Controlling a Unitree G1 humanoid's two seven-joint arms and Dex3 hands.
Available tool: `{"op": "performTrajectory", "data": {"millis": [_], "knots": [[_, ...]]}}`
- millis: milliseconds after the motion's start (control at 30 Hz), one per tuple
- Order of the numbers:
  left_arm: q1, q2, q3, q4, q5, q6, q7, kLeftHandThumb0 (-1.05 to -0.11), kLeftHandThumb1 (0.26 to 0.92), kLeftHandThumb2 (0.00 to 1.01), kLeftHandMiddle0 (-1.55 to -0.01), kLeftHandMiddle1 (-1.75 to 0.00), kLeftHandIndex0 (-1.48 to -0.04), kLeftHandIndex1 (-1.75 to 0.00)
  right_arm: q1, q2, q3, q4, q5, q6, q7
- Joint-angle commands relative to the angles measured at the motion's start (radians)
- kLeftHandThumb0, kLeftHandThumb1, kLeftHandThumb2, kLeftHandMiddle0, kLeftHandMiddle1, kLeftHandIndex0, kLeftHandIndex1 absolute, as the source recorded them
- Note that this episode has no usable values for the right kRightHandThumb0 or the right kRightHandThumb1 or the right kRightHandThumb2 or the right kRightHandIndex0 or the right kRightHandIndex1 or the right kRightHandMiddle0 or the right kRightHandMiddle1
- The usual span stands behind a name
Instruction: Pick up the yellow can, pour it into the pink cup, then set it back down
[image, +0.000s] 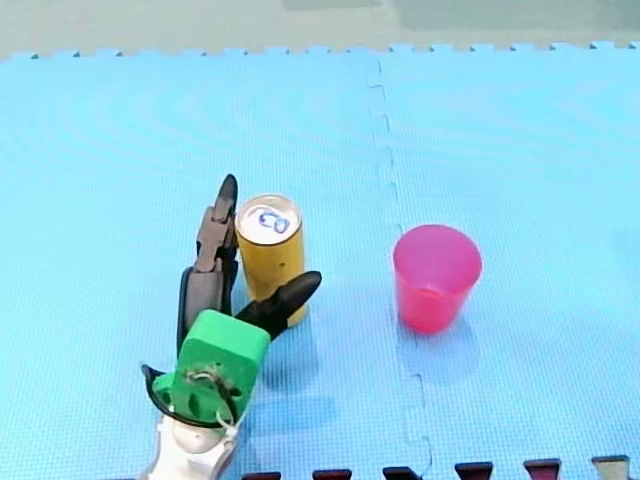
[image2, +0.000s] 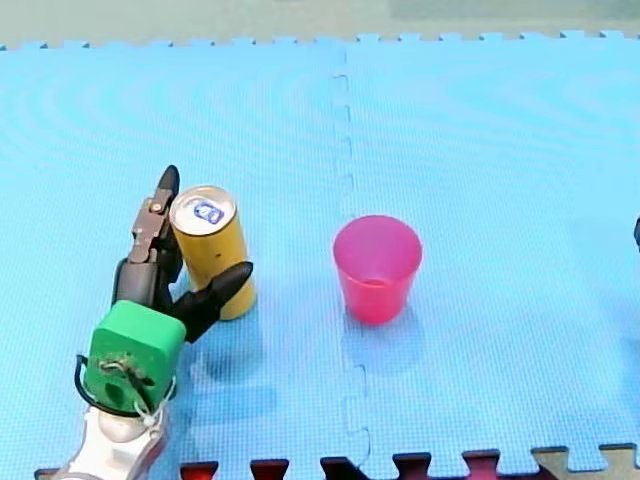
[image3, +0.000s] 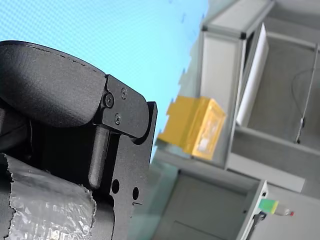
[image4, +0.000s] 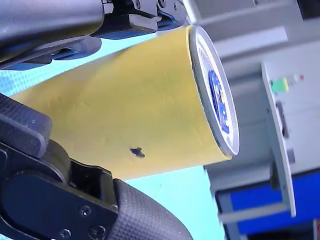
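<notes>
Blue mat (image: 520, 150) — yellow can (image: 272, 258) upright between left hand's open fingers, pink cup (image: 436, 275) apart

readable text: none
can (image: 270, 262) lid (image4: 216, 97): blue marking on the silver top; whether it is letters or a logo cannot be told
can side: plain yellow with one small dark speck, nothing legible
cup (image: 436, 278), right of the can: plain pink wall
yellow box (image3: 192, 125): pale label (image3: 209, 136) on one face, its print too small to read
</notes>
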Motion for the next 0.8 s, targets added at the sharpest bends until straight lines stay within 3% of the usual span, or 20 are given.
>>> {"op": "performTrajectory", "data": {"millis": [0, 267, 533, 767], "knots": [[0.007, -0.007, 0.0, -0.006, 0.007, -0.008, 0.03, -1.048, 0.843, 0.0, -0.28, -0.01, -0.18, -0.01, -0.001, -0.007, -0.002, 0.0, 0.003, 0.003, 0.002], [0.012, -0.012, -0.016, -0.002, 0.044, -0.002, 0.112, -1.043, 0.832, 0.0, -0.29, -0.01, -0.18, 0.0, -0.007, -0.007, -0.003, 0.002, 0.005, 0.011, 0.006], [0.037, -0.012, -0.022, -0.006, 0.05, -0.021, 0.132, -1.032, 0.823, 0.0, -0.29, -0.01, -0.18, 0.0, -0.013, -0.012, -0.002, 0.002, 0.003, 0.023, 0.007], [0.033, -0.01, -0.02, 0.0, 0.047, -0.025, 0.132, -1.024, 0.819, 0.0, -0.3, 0.0, -0.19, 0.0, -0.019, -0.012, 0.0, 0.003, 0.001, 0.028, 0.005]]}}
